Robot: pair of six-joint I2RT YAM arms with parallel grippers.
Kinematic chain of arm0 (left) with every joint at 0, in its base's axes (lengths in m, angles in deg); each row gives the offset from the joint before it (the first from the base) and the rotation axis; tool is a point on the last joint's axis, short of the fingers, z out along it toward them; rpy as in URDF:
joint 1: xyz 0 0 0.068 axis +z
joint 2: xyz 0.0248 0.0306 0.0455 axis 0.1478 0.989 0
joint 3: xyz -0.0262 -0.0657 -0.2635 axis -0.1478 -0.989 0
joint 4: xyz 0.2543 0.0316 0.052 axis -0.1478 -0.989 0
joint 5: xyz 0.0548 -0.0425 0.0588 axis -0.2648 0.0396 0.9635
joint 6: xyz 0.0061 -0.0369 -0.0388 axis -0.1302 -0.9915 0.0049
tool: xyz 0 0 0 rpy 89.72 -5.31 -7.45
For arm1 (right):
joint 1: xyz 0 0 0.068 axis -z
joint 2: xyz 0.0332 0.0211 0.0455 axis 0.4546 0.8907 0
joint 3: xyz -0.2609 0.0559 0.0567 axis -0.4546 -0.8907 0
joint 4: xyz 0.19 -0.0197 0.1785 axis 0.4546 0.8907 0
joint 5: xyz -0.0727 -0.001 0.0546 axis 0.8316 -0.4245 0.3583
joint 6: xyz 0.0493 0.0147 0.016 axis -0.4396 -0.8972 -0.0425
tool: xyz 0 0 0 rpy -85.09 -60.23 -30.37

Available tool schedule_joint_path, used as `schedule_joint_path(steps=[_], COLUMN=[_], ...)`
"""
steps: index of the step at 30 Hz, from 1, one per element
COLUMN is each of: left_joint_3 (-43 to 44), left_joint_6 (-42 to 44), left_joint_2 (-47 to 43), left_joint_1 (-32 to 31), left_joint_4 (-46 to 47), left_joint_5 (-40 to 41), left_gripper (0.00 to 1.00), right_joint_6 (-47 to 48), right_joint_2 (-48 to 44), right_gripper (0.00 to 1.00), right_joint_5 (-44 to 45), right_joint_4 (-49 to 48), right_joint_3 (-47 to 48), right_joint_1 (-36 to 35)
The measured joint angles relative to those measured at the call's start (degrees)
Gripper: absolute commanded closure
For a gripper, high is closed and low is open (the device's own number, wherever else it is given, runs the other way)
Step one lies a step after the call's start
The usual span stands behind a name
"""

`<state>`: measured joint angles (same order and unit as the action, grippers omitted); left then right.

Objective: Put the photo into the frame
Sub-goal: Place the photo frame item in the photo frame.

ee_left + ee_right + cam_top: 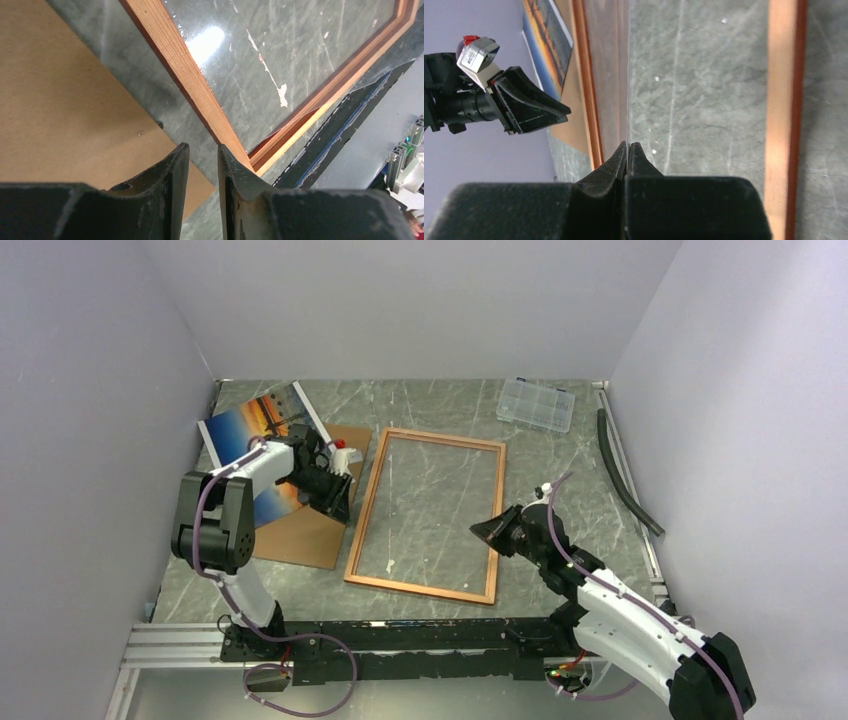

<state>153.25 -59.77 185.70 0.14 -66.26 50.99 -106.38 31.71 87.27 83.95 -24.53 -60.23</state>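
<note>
Photo (262, 425): not in yet, lying far left.
Frame (366, 505): empty.
Left claw (202, 147): slightly apart, holding nothing.
Right claw (627, 145): together, holding the edge of a clear sheet.

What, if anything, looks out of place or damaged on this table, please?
The photo lies askew at the far left, overlapping the brown backing board. White scuffs mar the table inside the frame.

A grey-green marbled table (440, 405), streaked with white, stands boxed in by plain pale lilac walls: a back wall (400, 300) at its far edge, a left wall (90, 390) and a right wall (740, 370) along its sides. An aluminium rail (170, 645) runs along its near edge. The light over it is soft and even.
</note>
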Motion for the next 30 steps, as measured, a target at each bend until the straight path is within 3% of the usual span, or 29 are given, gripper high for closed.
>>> schedule_joint_path(steps=[11, 30], left_joint_3=[-2.7, -3.6], left_joint_6=[-1.4, -1.5], left_joint_2=[3.9, 5.7], left_joint_1=[-1.4, -3.0], left_joint_4=[3.5, 5.9], left_joint_5=[0.1, 0.8], left_gripper=[0.88, 0.91], right_joint_6=[-3.7, -7.4], right_joint_2=[0.3, 5.4], right_gripper=[1.00, 1.00], right_joint_5=[-5.7, -12.9], right_joint_4=[-4.6, -14.3], right_joint_3=[-4.7, -7.1], right_joint_1=[4.4, 7.6])
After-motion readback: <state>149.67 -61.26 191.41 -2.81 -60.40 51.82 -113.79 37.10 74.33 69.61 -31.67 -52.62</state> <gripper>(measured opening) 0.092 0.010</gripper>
